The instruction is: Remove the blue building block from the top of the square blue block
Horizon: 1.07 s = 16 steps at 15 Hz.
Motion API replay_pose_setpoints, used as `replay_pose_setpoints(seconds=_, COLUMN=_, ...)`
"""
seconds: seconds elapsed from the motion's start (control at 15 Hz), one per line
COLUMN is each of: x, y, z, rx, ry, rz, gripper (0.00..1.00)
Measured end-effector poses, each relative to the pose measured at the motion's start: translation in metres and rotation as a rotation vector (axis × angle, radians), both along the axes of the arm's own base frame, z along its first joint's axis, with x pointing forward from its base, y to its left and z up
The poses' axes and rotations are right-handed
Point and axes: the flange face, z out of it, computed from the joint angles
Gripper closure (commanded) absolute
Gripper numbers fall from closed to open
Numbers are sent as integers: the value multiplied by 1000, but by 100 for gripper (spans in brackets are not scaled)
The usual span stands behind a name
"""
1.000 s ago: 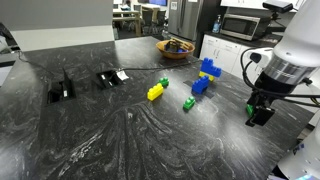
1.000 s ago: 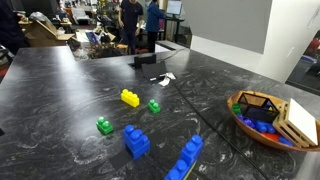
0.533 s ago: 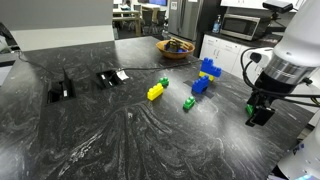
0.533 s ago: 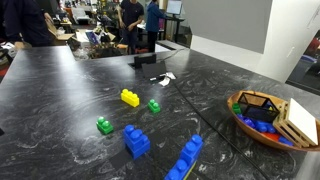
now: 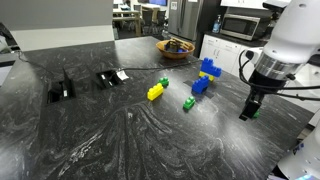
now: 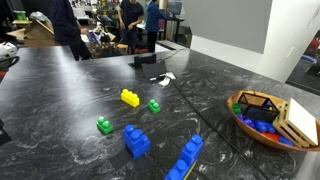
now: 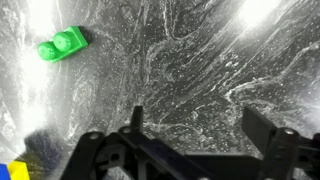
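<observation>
The square blue block sits on the dark marble counter with the narrow blue building block near it. My gripper hangs over the counter, apart from the blocks and to their right in that exterior view. It is open and empty. In the wrist view my open jaws frame bare counter. A green brick lies at the upper left there. Some blue and yellow shows at the lower left corner of the wrist view.
The narrow blue block with yellow attached lies near the square one. A yellow brick and two green bricks lie nearby. A wooden bowl of toys stands at the edge. Black items lie farther off.
My gripper has moved a little toward the blocks, with the arm shifting leftward in an exterior view. The blocks have not moved. A person walks in the background.
</observation>
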Motion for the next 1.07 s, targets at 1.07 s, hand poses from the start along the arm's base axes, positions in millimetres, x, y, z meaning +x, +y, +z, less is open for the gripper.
replay_pose_setpoints(seconds=1.07, x=25, y=-58, z=3, rx=41, ry=-38, rz=-443, gripper=0)
